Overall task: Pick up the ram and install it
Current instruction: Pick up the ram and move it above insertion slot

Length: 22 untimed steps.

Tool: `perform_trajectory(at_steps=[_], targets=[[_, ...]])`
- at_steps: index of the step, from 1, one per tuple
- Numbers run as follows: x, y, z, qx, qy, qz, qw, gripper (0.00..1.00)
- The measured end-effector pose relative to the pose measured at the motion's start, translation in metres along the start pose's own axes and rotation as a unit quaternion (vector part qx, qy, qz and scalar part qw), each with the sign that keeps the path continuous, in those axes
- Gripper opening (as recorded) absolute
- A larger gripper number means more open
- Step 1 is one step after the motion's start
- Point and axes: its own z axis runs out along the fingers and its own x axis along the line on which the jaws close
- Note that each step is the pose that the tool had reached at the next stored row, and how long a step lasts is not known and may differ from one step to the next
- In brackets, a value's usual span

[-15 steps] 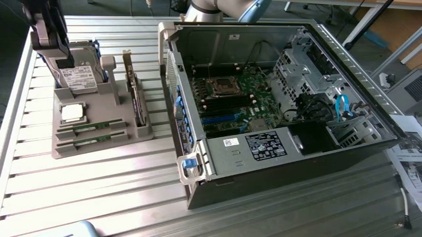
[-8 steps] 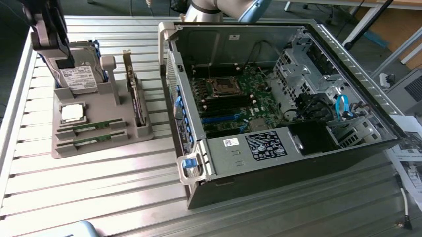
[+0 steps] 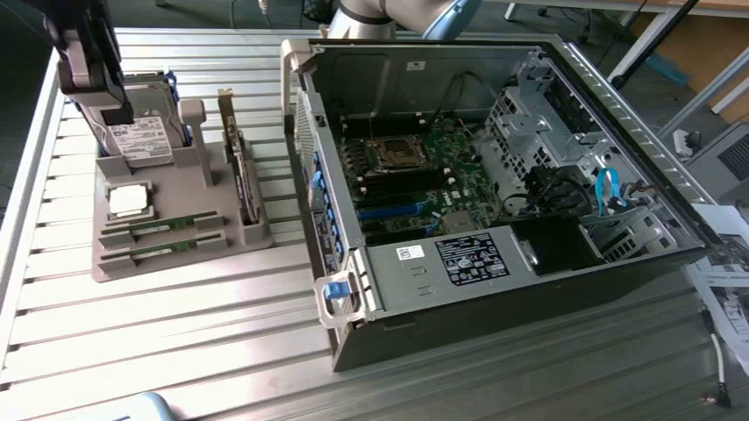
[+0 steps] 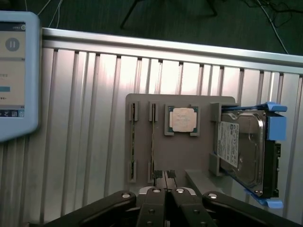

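Note:
Two ram sticks, thin green boards, lie side by side in slots of the grey holder [image 3: 175,259]: one ram stick [image 3: 158,226] [image 4: 152,142] and another [image 3: 158,250] [image 4: 133,142]. My gripper [image 3: 115,112] [image 4: 164,176] hangs above the holder's hard-drive end, at the exterior view's upper left. Its fingers are shut together with nothing between them. In the wrist view the fingertips sit just off the end of the nearer ram stick, well above it. The open computer case [image 3: 492,175] lies at the exterior view's right, its motherboard [image 3: 433,167] exposed.
The holder also carries a square silver processor [image 3: 129,200] [image 4: 182,119], a hard drive [image 3: 146,136] [image 4: 241,151] with blue rails and an upright expansion card [image 3: 240,175]. A tablet [image 4: 14,75] leans at the ribbed metal table's [image 3: 175,333] edge. Papers [image 3: 725,289] lie beside the case.

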Motion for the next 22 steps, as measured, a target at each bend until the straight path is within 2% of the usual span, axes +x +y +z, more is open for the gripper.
perform_trajectory(at_steps=[4, 15, 16, 17, 18, 22], targets=[[0.0001, -0.0001, 0.0056, -0.0001, 0.0001, 0.000, 1.0000, 0.10], [0.0001, -0.0001, 0.0059, -0.0001, 0.0000, 0.000, 1.0000, 0.11], [0.0001, -0.0001, 0.0059, -0.0001, 0.0000, 0.000, 1.0000, 0.16], [0.0001, -0.0001, 0.0060, -0.0001, 0.0000, 0.000, 1.0000, 0.16], [0.0001, -0.0001, 0.0059, -0.0001, 0.0000, 0.000, 1.0000, 0.24], [0.0001, -0.0001, 0.0060, -0.0001, 0.0000, 0.000, 1.0000, 0.24]])
